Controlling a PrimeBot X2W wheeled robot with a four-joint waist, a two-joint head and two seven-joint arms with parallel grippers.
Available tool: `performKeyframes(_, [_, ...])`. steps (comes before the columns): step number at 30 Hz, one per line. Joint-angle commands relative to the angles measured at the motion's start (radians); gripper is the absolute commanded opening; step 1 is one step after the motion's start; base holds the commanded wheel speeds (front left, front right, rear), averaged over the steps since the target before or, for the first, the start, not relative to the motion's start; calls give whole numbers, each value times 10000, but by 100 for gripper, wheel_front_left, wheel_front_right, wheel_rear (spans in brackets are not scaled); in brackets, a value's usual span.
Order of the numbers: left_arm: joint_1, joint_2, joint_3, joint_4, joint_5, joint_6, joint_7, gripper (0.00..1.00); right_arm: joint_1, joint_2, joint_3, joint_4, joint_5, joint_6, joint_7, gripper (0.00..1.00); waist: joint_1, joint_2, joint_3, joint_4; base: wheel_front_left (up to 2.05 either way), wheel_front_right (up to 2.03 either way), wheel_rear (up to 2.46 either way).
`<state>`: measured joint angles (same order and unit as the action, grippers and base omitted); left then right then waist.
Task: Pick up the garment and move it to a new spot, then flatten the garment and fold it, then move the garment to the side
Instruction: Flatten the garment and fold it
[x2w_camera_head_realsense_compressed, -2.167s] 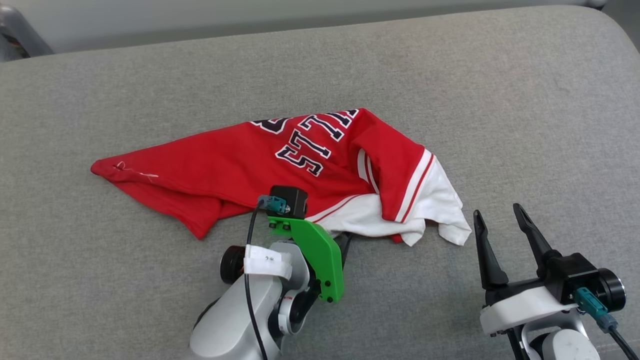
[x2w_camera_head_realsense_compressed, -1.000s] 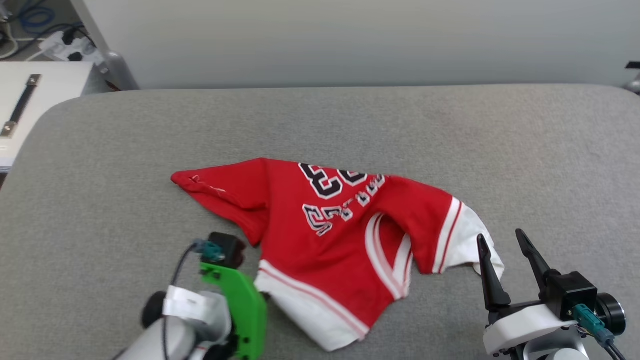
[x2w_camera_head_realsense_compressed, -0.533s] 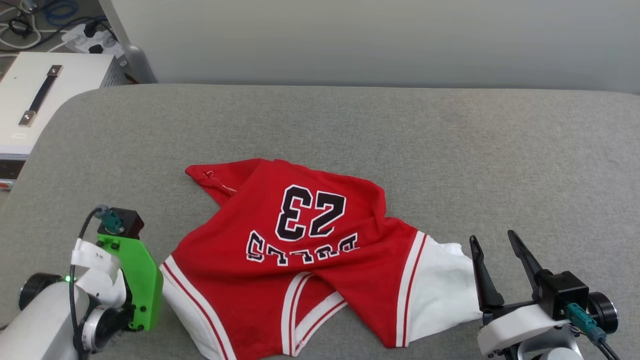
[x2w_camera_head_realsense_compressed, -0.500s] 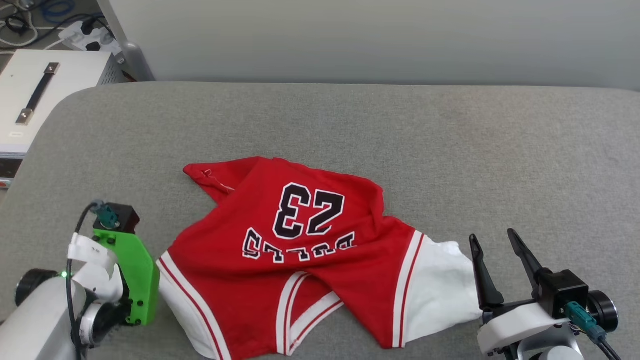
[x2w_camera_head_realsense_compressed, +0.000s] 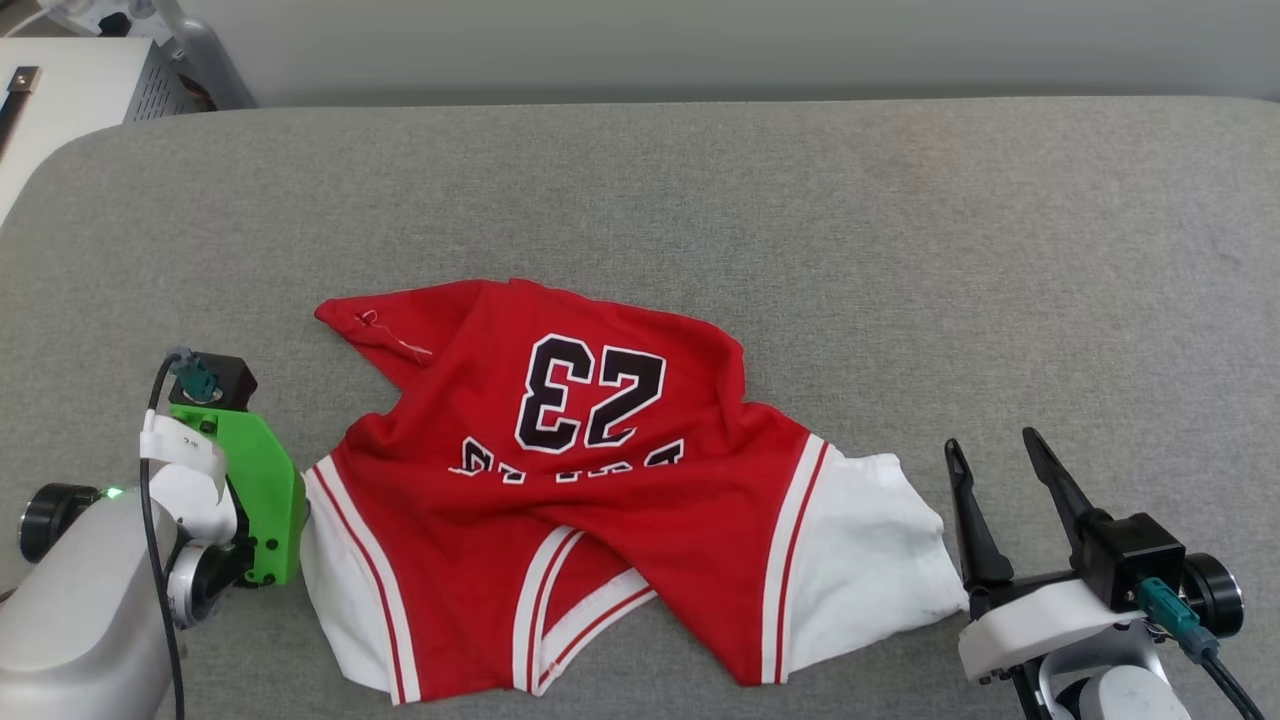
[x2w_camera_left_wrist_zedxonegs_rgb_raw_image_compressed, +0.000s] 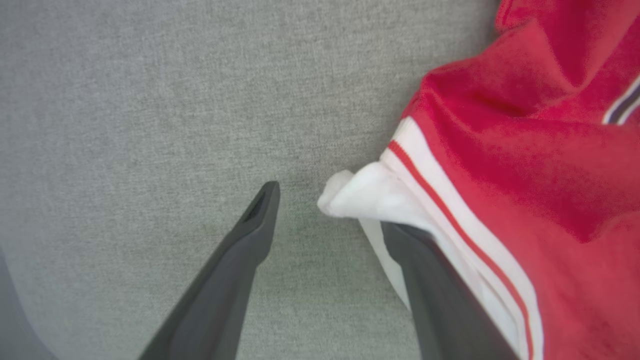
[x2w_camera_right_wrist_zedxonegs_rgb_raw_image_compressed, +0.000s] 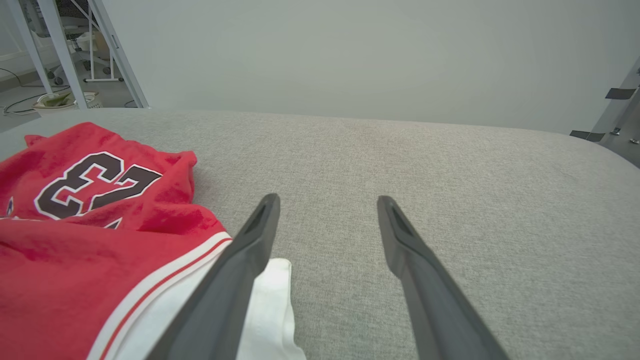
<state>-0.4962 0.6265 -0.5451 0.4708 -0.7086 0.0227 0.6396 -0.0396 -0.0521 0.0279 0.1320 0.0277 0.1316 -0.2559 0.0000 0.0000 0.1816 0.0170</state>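
Note:
The garment (x2w_camera_head_realsense_compressed: 590, 470), a red jersey with white sleeves and a black "23" facing up, lies rumpled on the grey cushion (x2w_camera_head_realsense_compressed: 900, 250). In the left wrist view my left gripper (x2w_camera_left_wrist_zedxonegs_rgb_raw_image_compressed: 327, 205) is open at the garment's (x2w_camera_left_wrist_zedxonegs_rgb_raw_image_compressed: 525, 150) left white sleeve; the sleeve's edge drapes over the right finger (x2w_camera_left_wrist_zedxonegs_rgb_raw_image_compressed: 430, 300) and nothing is pinched. In the head view its green camera mount (x2w_camera_head_realsense_compressed: 250, 490) hides the fingers. My right gripper (x2w_camera_head_realsense_compressed: 992, 442) stands open just right of the other white sleeve, holding nothing. The right wrist view shows that gripper (x2w_camera_right_wrist_zedxonegs_rgb_raw_image_compressed: 326, 198) beside the garment (x2w_camera_right_wrist_zedxonegs_rgb_raw_image_compressed: 75, 225).
The cushion's rounded far-left corner (x2w_camera_head_realsense_compressed: 60, 170) lies near a white box (x2w_camera_head_realsense_compressed: 70, 85) off its edge. A plain wall runs behind. Metal frame legs (x2w_camera_right_wrist_zedxonegs_rgb_raw_image_compressed: 120, 55) stand beyond the far left edge. Bare grey cushion stretches to the right and behind the garment.
My left gripper has opened and let go of the white sleeve after dragging the garment leftward and nearer, number side up. The head camera has tilted. The right gripper stayed open.

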Motion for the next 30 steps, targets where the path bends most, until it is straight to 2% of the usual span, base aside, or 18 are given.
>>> performKeyframes(1, [-208, -167, 54, 159, 111, 56, -344, 100, -140, 8, -31, 42, -71, -9, -59, 100, 0, 0, -41, 49, 0, 0, 0])
performKeyframes(4, [-267, -404, 193, 489, 168, 39, -1270, 100, -140, 8, -70, 84, -84, -9, -59, 100, 0, 0, -184, 132, 0, 0, 0])
performKeyframes(5, [-269, -654, 425, 620, 189, -18, -2522, 100, -93, 9, -200, 65, -80, -9, -59, 100, 0, 0, -390, 265, 0, 0, 0])
performKeyframes(8, [-184, -831, 618, 558, 261, -52, -3740, 100, -7, 9, -333, 54, -74, -9, -59, 100, 0, 0, -634, 407, 0, 0, 0])
performKeyframes(14, [400, -1264, 981, -228, 428, 5, -6393, 100, 266, 10, -544, -55, -47, -9, -59, 100, 0, 0, -1243, 726, 0, 0, 0])
performKeyframes(19, [1236, -1725, 1138, -1390, 561, 334, -8081, 100, 507, -23, -745, -208, -57, -9, -47, 100, 0, 0, -1541, 954, 0, 0, 0])
performKeyframes(24, [2170, -2045, 1126, -2513, 807, 534, -8802, 100, 707, -24, -823, -362, -77, -9, 30, 100, 0, 0, -1737, 1069, 0, 0, 0])
performKeyframes(30, [3411, -2492, 1403, -3531, 1528, 785, -9004, 100, 880, -20, -762, -500, -42, -9, 165, 100, 0, 0, -1871, 1076, 0, 0, 0])
